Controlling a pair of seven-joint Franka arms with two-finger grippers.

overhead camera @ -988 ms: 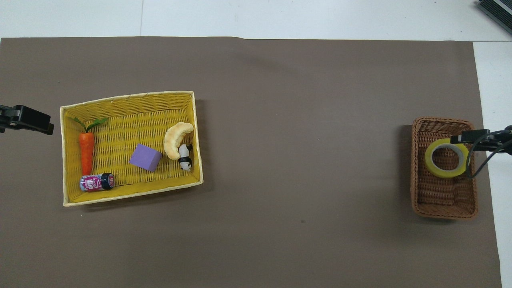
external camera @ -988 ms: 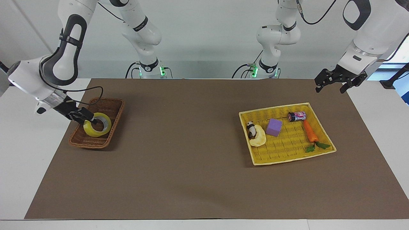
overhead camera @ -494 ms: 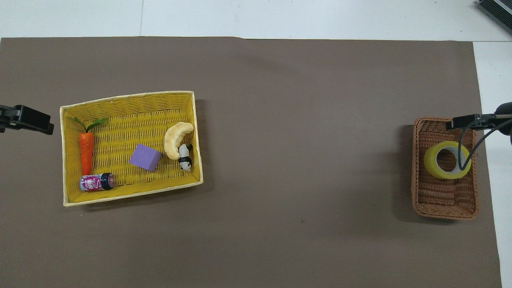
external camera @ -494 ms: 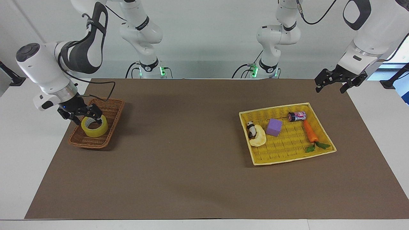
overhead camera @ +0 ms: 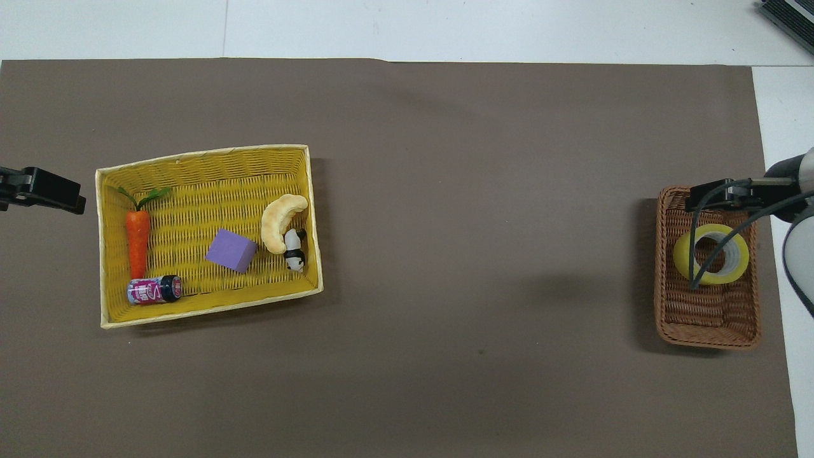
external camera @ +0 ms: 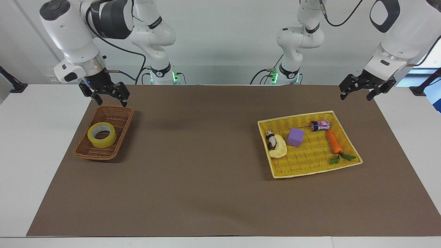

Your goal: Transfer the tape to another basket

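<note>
The yellow tape roll [external camera: 93,138] lies flat in the brown wicker basket [external camera: 103,156] at the right arm's end of the table. It also shows in the overhead view [overhead camera: 682,261], inside the basket [overhead camera: 706,331]. My right gripper [external camera: 110,101] is open and empty, raised over the table by the basket; it shows in the overhead view [overhead camera: 718,196] with its cable crossing the tape. My left gripper [external camera: 355,96] is open and empty and waits in the air at the left arm's end, also seen in the overhead view [overhead camera: 57,191].
A flat yellow woven tray [external camera: 310,170] lies toward the left arm's end. It holds a purple cube [external camera: 295,137], a carrot [external camera: 334,141], a small can [external camera: 320,125], a panda figure [external camera: 270,139] and a bread piece [external camera: 279,148].
My right gripper let go of the tape, which dropped from tilted to flat in the wicker basket. The gripper then rose and moved in toward the middle of the table. The left arm has not moved.
</note>
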